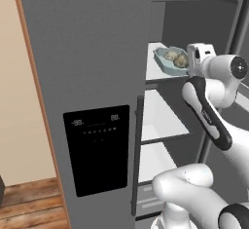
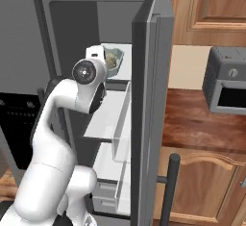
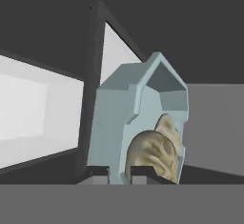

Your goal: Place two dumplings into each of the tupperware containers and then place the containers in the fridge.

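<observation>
A light blue octagonal tupperware container (image 1: 168,61) is inside the open fridge (image 1: 87,67), at the level of its top white shelf (image 1: 154,72). Two pale tan dumplings (image 1: 176,58) lie in it. My gripper (image 3: 120,173) is shut on the container's near rim, with the wall of the container (image 3: 119,123) between the two finger tips and a dumpling (image 3: 155,151) just behind them. The right base view shows the container (image 2: 115,59) past the white hand. I cannot tell whether the tub rests on the shelf or hangs just above it.
The fridge's open right door (image 2: 149,100) with its white door bins (image 2: 117,124) stands close beside the arm. The shut left door carries a black dispenser panel (image 1: 97,147). A steel oven (image 2: 226,88) sits on the wooden counter (image 2: 202,121) to the right.
</observation>
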You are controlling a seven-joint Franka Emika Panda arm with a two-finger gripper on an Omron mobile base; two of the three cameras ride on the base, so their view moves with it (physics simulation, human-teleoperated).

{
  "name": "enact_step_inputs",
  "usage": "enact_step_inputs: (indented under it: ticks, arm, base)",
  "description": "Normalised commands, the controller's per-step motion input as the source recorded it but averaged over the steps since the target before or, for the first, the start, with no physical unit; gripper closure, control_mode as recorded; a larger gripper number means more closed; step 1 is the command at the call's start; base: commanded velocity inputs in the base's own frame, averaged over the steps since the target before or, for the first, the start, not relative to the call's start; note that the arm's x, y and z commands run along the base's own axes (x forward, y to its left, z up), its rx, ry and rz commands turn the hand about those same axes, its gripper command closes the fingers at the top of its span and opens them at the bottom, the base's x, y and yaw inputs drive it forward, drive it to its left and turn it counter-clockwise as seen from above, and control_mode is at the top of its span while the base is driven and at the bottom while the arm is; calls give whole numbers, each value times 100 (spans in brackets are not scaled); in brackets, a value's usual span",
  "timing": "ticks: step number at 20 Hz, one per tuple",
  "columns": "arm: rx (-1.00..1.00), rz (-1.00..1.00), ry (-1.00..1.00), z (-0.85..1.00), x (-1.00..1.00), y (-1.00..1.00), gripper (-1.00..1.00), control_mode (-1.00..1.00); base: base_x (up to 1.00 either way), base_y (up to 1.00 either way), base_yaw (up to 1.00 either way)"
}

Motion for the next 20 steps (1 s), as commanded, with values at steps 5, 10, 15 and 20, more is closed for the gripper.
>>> enact_step_inputs:
  ticks: [5,10,15,20]
  arm:
    - [0,0,8,0,89,1,100,-100]
    - [0,0,8,0,99,2,100,-100]
    - [0,5,1,-19,96,-4,100,-100]
    - [0,5,1,-55,70,-1,100,-100]
  base:
    - [0,0,0]
    - [0,0,0]
    - [0,0,0]
    - [0,0,0]
